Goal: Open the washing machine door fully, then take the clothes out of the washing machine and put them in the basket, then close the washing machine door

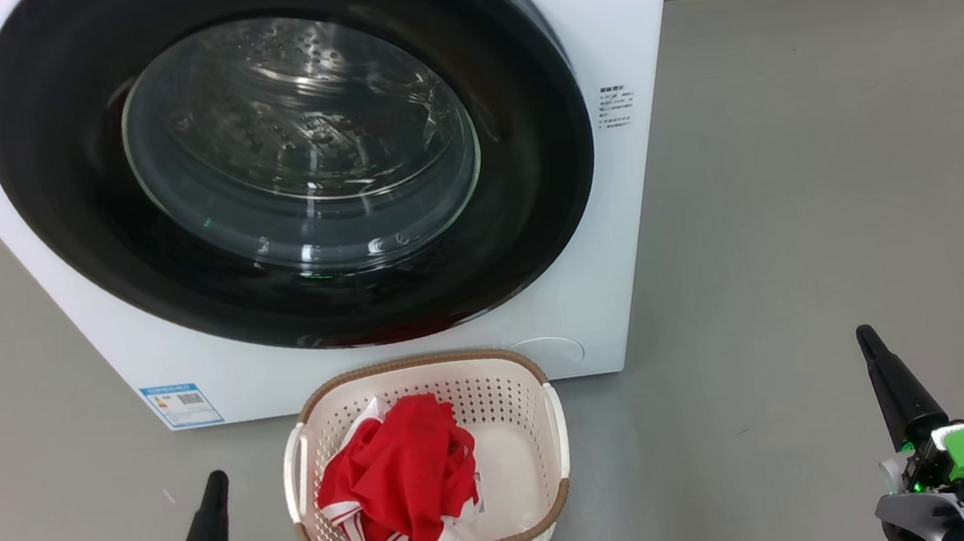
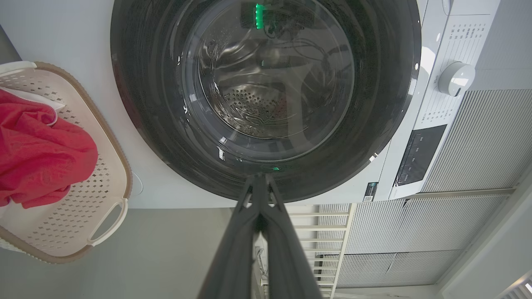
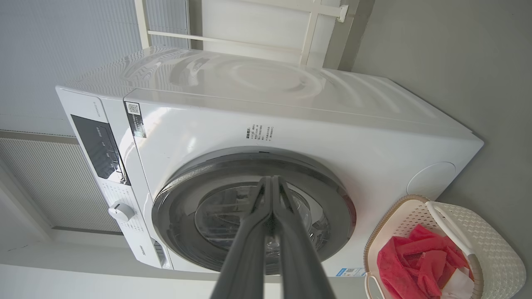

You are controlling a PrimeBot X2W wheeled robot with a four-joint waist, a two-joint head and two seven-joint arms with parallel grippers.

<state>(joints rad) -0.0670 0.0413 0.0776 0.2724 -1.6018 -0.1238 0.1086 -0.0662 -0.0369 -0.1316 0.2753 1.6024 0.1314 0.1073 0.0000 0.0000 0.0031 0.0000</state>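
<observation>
On the grey floor point(image 1: 795, 184) in front of the machine, the small cream perforated plastic basket point(image 1: 417, 369) with the brown woven-look rim held the clothes point(image 1: 401, 481): bright red soft cloth with white bands, bunched over a plain white piece point(image 1: 461, 537). The basket sat just beside the front panel of the big white boxy front-loading washing machine point(image 1: 628, 40), below the door. The large round washing machine door point(image 1: 299, 146), a glossy black ring around a bulging clear glass window, lay flush against the front and looked closed in all three views. Through the glass only the bare perforated steel drum point(image 2: 253, 104) was visible. No cloth was seen inside, though reflections hid part of the lower drum.

The left gripper point(image 1: 216, 482) hung low at the left and the right gripper point(image 1: 863, 333) low at the right. Both were well apart from door and basket, each with its two dark fingers pressed together on nothing.

Judgement: opening, unloading and closing all looked done. Nothing obvious was left except confirming the latch caught, which the pictures couldn't show.
</observation>
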